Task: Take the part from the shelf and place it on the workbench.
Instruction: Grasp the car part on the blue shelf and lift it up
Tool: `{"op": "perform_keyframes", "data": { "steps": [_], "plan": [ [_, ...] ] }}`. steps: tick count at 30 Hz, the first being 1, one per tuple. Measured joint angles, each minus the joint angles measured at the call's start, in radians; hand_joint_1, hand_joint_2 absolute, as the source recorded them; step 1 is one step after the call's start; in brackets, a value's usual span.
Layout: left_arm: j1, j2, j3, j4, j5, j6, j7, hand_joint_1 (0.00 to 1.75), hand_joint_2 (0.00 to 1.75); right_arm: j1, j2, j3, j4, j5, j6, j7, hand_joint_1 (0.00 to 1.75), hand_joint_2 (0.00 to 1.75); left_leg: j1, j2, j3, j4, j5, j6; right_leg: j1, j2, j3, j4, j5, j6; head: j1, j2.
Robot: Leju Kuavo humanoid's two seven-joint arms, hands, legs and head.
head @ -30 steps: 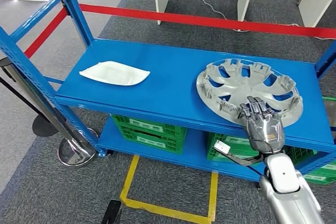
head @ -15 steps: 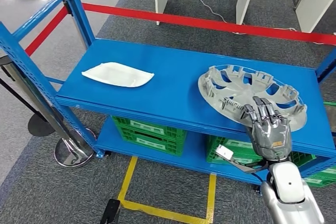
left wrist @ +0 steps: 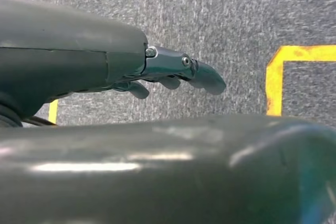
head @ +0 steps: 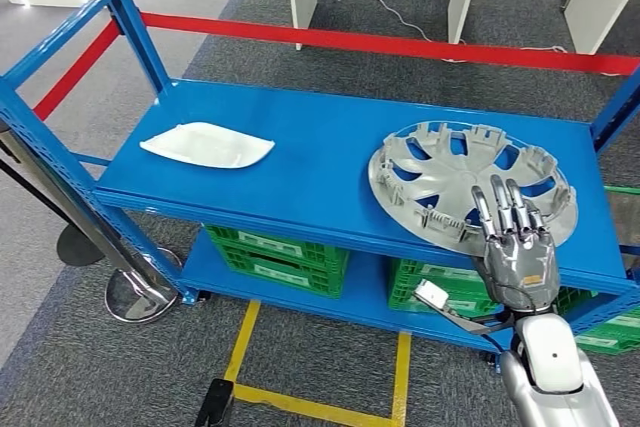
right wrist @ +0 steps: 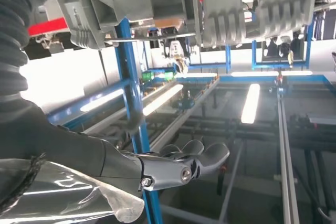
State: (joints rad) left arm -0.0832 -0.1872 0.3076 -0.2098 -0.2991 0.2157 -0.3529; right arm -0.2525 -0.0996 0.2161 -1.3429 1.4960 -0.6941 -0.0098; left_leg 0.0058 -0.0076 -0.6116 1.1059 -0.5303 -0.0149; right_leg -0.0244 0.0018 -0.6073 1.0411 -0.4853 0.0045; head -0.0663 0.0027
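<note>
The grey wheel cover [head: 469, 183] lies on the blue shelf [head: 324, 167], at its right end. The right hand [head: 517, 247] rests at its near rim, fingers [head: 504, 203] stretched over it, seemingly not gripping. The left hand [left wrist: 174, 72] hangs over the floor, holding nothing.

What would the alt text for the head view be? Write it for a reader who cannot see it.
The robot's right hand reaches over the near rim of a grey hubcap lying at the right end of a blue shelf. A flat white part lies at the left end, with green crates below.
</note>
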Motion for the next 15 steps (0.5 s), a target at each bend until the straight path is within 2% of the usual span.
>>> {"op": "perform_keyframes", "data": {
  "steps": [2, 3, 4, 5, 7, 8, 10, 12, 14, 15],
  "plan": [
    [0.001, 0.0, 0.005, 0.0, -0.002, 0.0, 0.0, 0.0, 0.0, -0.005, 0.0, 0.0, 0.022, 0.0, 0.0, 0.005, 0.0, 1.75, 0.0, 0.0, -0.061, 0.131, -0.06, -0.005, 0.002, -0.001, 0.001, 0.0, -0.002, -0.005, -0.001, 0.0],
    [0.002, 0.0, 0.007, 0.0, -0.002, 0.0, 0.0, 0.0, 0.0, -0.005, 0.0, 0.0, 0.031, 0.0, 0.0, 0.006, 0.0, 1.75, 0.0, 0.0, -0.088, 0.184, -0.075, -0.005, 0.003, -0.001, 0.001, 0.0, -0.002, -0.006, -0.001, 0.0],
    [0.003, 0.0, 0.008, 0.0, -0.003, 0.0, 0.0, 0.0, 0.0, -0.005, 0.0, 0.0, 0.04, 0.0, 0.0, 0.007, 0.0, 1.75, 0.0, 0.0, -0.101, 0.208, -0.072, -0.003, 0.005, -0.001, 0.002, 0.0, -0.003, -0.007, -0.001, 0.0],
    [0.003, 0.0, 0.01, 0.0, -0.003, 0.0, 0.0, 0.0, 0.0, -0.006, 0.0, 0.001, 0.047, 0.0, 0.0, 0.007, 0.0, 1.75, -0.001, 0.0, -0.097, 0.192, -0.05, 0.002, 0.007, -0.001, 0.004, 0.001, -0.004, -0.007, -0.002, 0.0],
    [0.003, 0.0, 0.012, 0.0, -0.004, 0.0, 0.0, 0.0, 0.0, -0.009, 0.0, 0.001, 0.059, 0.0, 0.0, 0.007, 0.0, 1.75, -0.006, 0.0, -0.048, 0.074, 0.025, 0.019, 0.01, 0.0, 0.009, 0.0, -0.006, -0.008, -0.001, 0.0],
    [0.003, 0.0, 0.013, 0.0, -0.004, 0.0, 0.0, 0.0, 0.0, -0.011, 0.0, 0.001, 0.064, 0.0, 0.0, 0.007, 0.0, 1.75, -0.009, 0.001, -0.021, 0.011, 0.053, 0.028, 0.013, 0.0, 0.011, 0.0, -0.007, -0.007, -0.001, 0.0],
    [0.003, 0.0, 0.014, 0.0, -0.005, 0.0, 0.0, 0.0, 0.0, -0.015, 0.0, 0.001, 0.077, 0.0, 0.0, 0.008, 0.0, 1.75, -0.014, 0.001, 0.009, -0.059, 0.068, 0.039, 0.015, 0.0, 0.01, -0.001, -0.008, -0.002, -0.001, 0.0],
    [0.004, -0.001, 0.014, 0.0, -0.006, 0.0, 0.001, 0.0, 0.0, -0.016, 0.0, 0.001, 0.087, 0.0, 0.0, 0.006, 0.0, 1.75, -0.014, 0.002, 0.015, -0.075, 0.065, 0.04, 0.015, -0.002, 0.009, -0.005, -0.006, 0.008, -0.002, 0.0],
    [0.005, -0.002, 0.015, 0.0, -0.006, 0.0, 0.002, 0.0, 0.0, -0.019, 0.0, 0.001, 0.095, -0.001, 0.0, 0.005, 0.0, 1.75, -0.009, 0.003, 0.023, -0.093, 0.074, 0.043, 0.015, -0.003, -0.002, 0.011, -0.022, 0.018, 0.0, 0.0],
    [0.005, -0.003, 0.015, 0.0, -0.006, 0.0, 0.002, 0.0, 0.0, -0.022, -0.001, 0.001, 0.099, -0.001, 0.0, 0.005, 0.21, 1.75, -0.006, 0.003, 0.026, -0.1, 0.078, 0.044, 0.014, -0.003, -0.019, 0.046, -0.043, 0.023, 0.001, 0.0]
  ]
}}
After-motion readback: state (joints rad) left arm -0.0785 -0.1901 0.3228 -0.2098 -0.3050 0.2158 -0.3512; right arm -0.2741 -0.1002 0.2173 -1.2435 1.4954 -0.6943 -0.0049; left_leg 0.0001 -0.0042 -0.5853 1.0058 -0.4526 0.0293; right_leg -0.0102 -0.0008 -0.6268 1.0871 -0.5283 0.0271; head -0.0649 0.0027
